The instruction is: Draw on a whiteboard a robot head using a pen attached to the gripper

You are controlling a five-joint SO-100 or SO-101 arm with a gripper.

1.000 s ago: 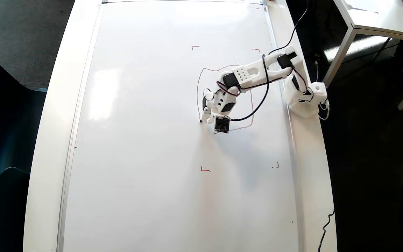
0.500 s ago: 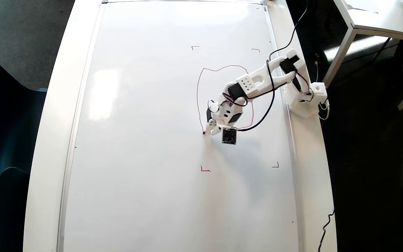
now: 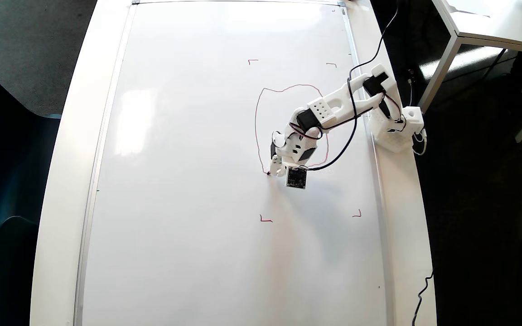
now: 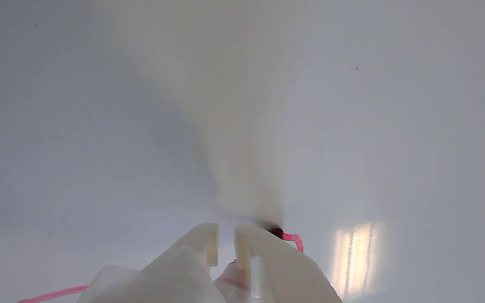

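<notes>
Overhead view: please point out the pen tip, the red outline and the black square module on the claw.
pen tip (image 3: 268, 173), overhead view, the red end touching the board.
red outline (image 3: 256, 122), overhead view, its left side stroke.
black square module (image 3: 297, 177), overhead view, the middle of its face.

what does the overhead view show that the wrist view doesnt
Only the overhead view shows most of the whiteboard, the robot head outline so far, four red corner ticks and the arm's base. Only the wrist view shows the narrow gap between the gripper fingers up close. Both show the pen tip on the board at the red line's end.
</notes>
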